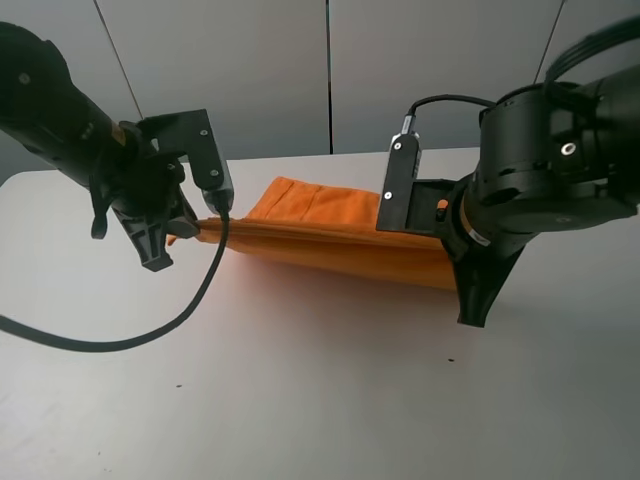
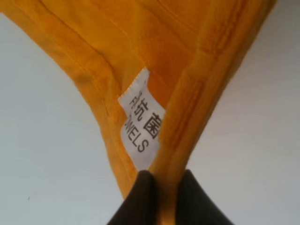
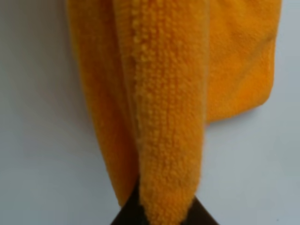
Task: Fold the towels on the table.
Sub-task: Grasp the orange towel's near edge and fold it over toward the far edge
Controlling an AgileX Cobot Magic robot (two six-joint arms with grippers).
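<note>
The orange towel [image 1: 330,235] is stretched between my two grippers above the white table [image 1: 320,400], its far part draped on the tabletop. My left gripper [image 1: 178,232] is shut on the towel's left corner. In the left wrist view the hem [image 2: 187,122] runs into the closed fingers [image 2: 138,201], beside the white printed label [image 2: 140,126]. My right gripper [image 1: 462,270] is shut on the towel's right corner. In the right wrist view the terry cloth [image 3: 168,103] is pinched between the dark fingertips [image 3: 129,213].
A black cable [image 1: 150,335] loops from the left arm over the near-left table. A grey panelled wall [image 1: 330,70] stands behind the table's far edge. A few tiny dark specks [image 1: 449,360] mark the tabletop.
</note>
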